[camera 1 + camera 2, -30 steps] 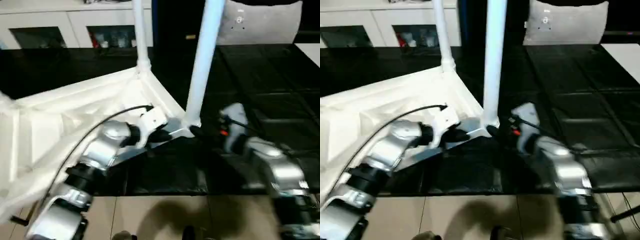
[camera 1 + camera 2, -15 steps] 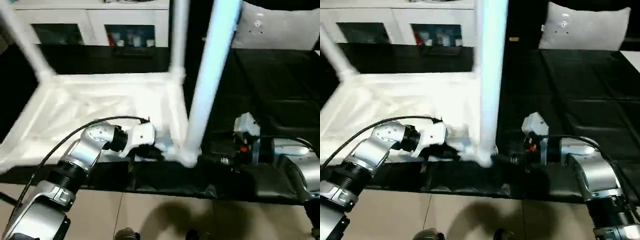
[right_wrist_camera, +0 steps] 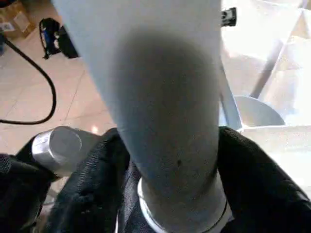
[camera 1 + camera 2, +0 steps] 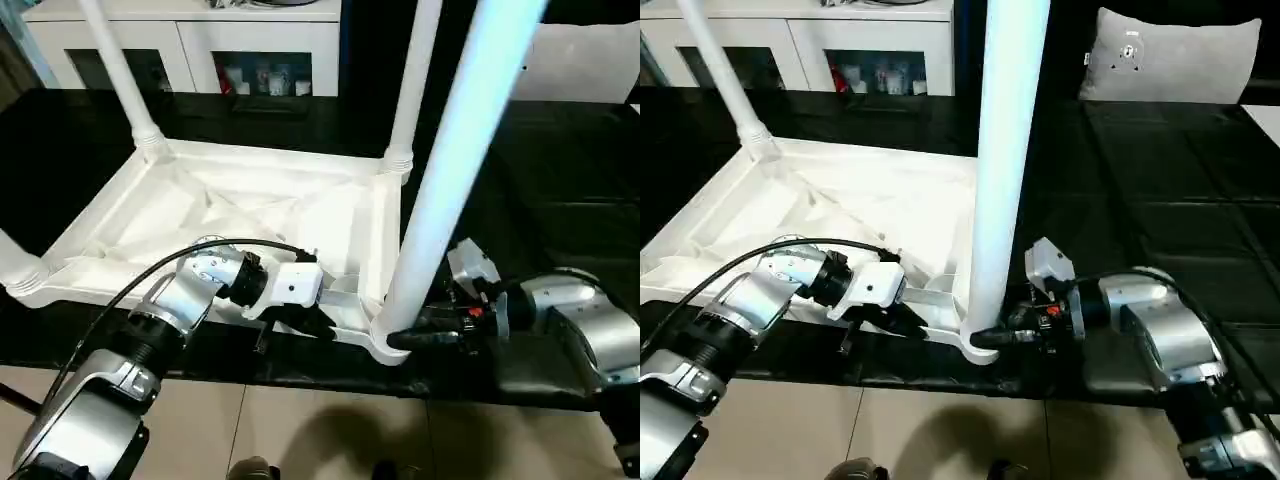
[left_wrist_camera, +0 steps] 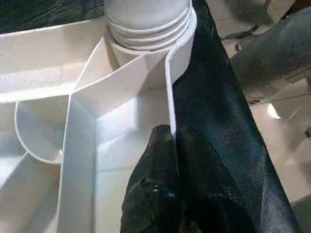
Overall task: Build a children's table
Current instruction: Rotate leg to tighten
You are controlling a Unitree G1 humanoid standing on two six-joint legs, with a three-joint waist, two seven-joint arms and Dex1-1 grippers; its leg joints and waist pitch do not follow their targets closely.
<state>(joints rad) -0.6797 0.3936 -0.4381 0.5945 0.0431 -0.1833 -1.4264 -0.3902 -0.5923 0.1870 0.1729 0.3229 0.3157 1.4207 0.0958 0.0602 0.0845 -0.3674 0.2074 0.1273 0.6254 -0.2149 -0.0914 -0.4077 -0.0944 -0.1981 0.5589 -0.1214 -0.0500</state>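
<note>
White plastic covers most of what I see: the children's table (image 4: 250, 215) lies upside down on the black-covered work surface (image 4: 560, 180), its ribbed underside facing up and its legs standing upright from the corner sockets. The nearest leg (image 4: 450, 180) rises tall at the corner closest to me, seated in its ringed socket, with two more legs further back: the far left leg (image 4: 120, 75) and the far right leg (image 4: 412, 85).

My left gripper (image 5: 172, 145) is pinched together on the thin side wall of the tabletop's rim, one black finger inside the frame and the other outside against the black cover, just beside the near corner socket.

My right gripper (image 3: 167, 165) sits at the base of the nearest leg, one black finger (image 3: 92, 179) on each side of it, both pressed against the round shaft just above the socket ring, so it is clamped on that leg.

Behind the work surface stands a white glass-doored cabinet (image 4: 200, 45), and a grey cushion (image 4: 1170, 55) rests at the far right.
</note>
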